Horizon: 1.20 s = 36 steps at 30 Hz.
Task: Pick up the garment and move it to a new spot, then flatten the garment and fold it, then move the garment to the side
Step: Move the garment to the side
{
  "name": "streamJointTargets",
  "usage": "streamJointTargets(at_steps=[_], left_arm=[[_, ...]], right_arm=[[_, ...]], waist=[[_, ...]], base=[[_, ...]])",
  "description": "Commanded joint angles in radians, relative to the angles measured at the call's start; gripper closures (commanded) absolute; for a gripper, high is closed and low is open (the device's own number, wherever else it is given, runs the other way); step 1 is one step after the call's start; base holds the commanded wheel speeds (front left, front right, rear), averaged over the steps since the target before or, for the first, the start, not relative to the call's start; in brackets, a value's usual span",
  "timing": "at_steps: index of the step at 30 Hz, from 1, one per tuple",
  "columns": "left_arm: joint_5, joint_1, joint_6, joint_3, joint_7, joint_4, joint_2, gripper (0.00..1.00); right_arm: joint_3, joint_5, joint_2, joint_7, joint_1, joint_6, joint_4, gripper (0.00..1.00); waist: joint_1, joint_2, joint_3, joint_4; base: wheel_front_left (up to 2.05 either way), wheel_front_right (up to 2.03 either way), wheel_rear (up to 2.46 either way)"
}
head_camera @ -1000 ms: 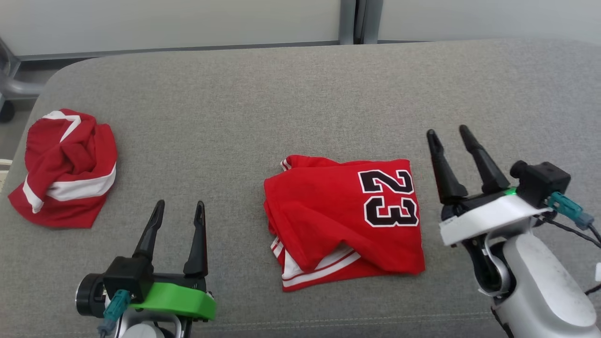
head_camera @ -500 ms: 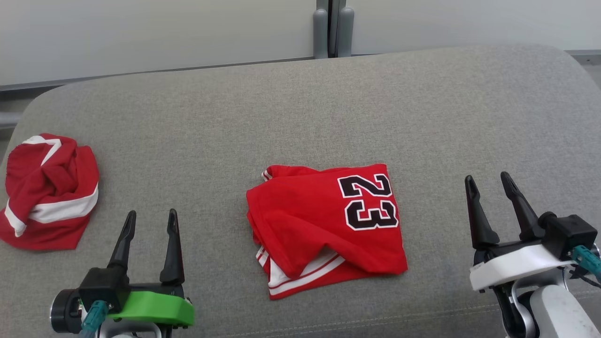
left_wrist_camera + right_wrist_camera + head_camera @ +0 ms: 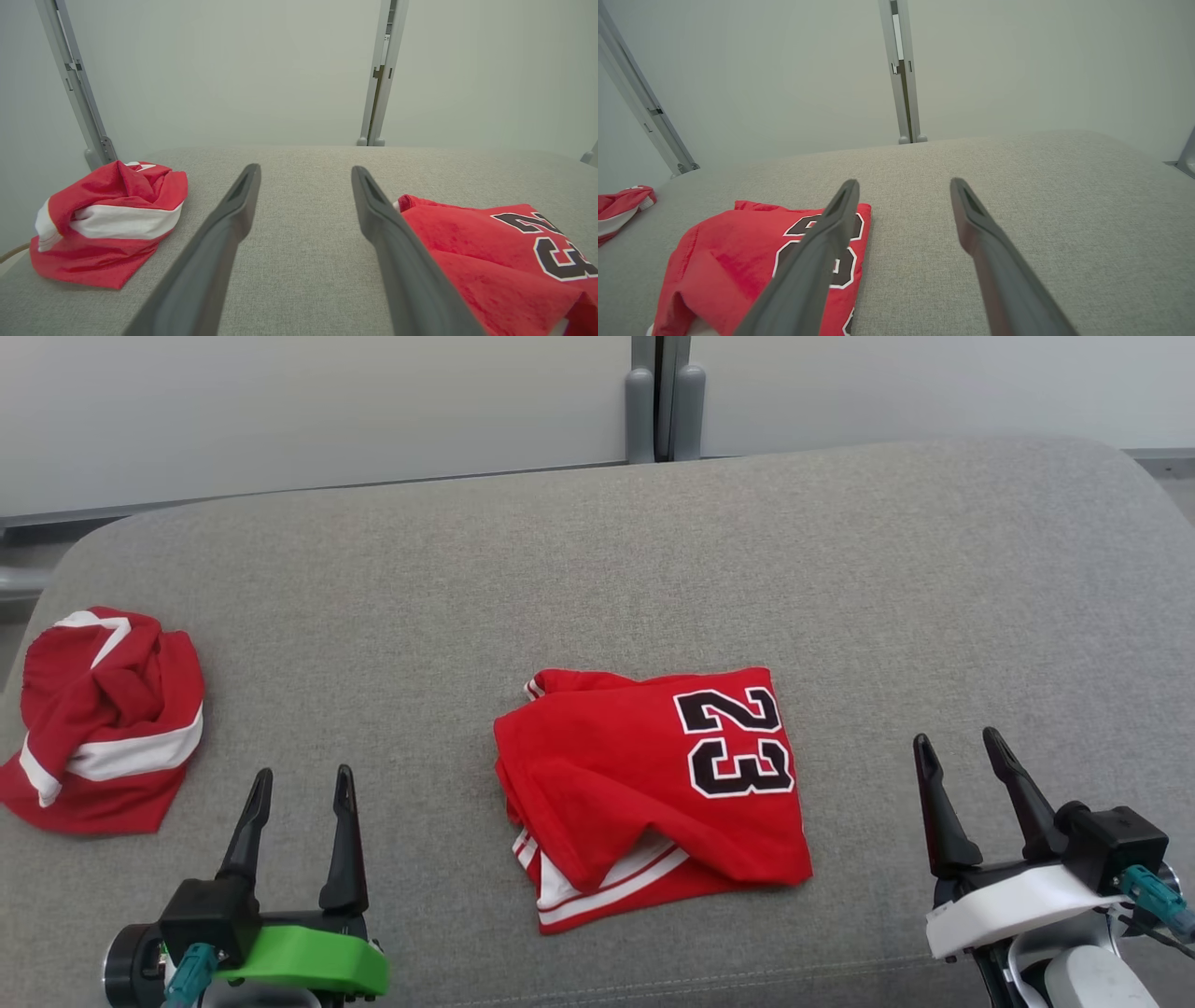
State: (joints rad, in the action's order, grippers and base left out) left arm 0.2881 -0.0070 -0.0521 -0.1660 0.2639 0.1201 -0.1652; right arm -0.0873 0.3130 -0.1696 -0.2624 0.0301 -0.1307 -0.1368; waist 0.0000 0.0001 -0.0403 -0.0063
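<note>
Grey padded surface (image 3: 597, 551) carries the folded red garment (image 3: 635, 784) at frame centre, a crumpled red-and-white cloth (image 3: 103, 728) far left. Both the left gripper (image 3: 303, 773) and right gripper (image 3: 956, 737) hover at lower corners, fingers spread.

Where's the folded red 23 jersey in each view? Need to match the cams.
Head view: the folded red 23 jersey lies centre, slightly below the middle.
Left wrist view: lower right, cut by the right edge.
Right wrist view: lower left, cut by the bottom edge.
Shared landmark: the crumpled red-and-white garment, at the far left in all three.
</note>
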Motion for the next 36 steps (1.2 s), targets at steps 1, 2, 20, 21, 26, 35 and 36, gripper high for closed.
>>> streamJointTargets(at_steps=[1,2,20,21,26,35,36], left_arm=[[0.001,0.009,-0.003,-0.002,0.0,-0.001,-0.002,0.0],[0.001,0.006,-0.003,-0.003,0.0,-0.001,-0.002,0.0],[-0.007,-0.05,0.018,-0.033,0.0,0.001,0.032,0.0],[-0.009,-0.052,0.018,-0.034,0.0,0.003,0.035,0.0],[-0.008,-0.06,0.028,-0.032,0.0,0.011,0.049,0.0],[-0.022,-0.072,0.042,-0.021,0.0,0.014,0.072,0.0],[-0.022,-0.071,0.043,-0.017,0.0,0.014,0.073,0.0]], right_arm=[[0.001,-0.001,-0.001,-0.002,-0.005,0.0,-0.002,0.0],[0.002,-0.001,-0.003,-0.002,-0.003,0.0,-0.004,0.0],[-0.143,0.181,-0.118,0.007,0.159,0.0,-0.378,0.0],[-0.162,0.202,-0.12,0.009,0.171,0.001,-0.402,0.0],[-0.244,0.28,-0.154,0.006,0.231,0.001,-0.487,0.0],[-0.346,0.429,-0.178,0.049,0.311,0.0,-0.591,1.0],[-0.359,0.444,-0.179,0.052,0.313,0.0,-0.593,1.0]], waist=[[0.0,-0.0001,-0.003,0.006],[0.0,-0.0001,-0.005,0.01],[0.0,-0.0001,-0.06,0.215],[0.0,-0.0001,-0.065,0.229],[0.0,-0.0001,-0.087,0.291],[0.0,-0.0001,-0.107,0.338],[0.0,-0.0001,-0.107,0.337]], base=[[0.0,0.0,0.0],[0.0,0.0,0.0],[0.0,0.0,0.0],[0.0,0.0,0.0],[0.0,0.0,0.0],[0.0,0.0,0.0],[0.0,0.0,0.0]])
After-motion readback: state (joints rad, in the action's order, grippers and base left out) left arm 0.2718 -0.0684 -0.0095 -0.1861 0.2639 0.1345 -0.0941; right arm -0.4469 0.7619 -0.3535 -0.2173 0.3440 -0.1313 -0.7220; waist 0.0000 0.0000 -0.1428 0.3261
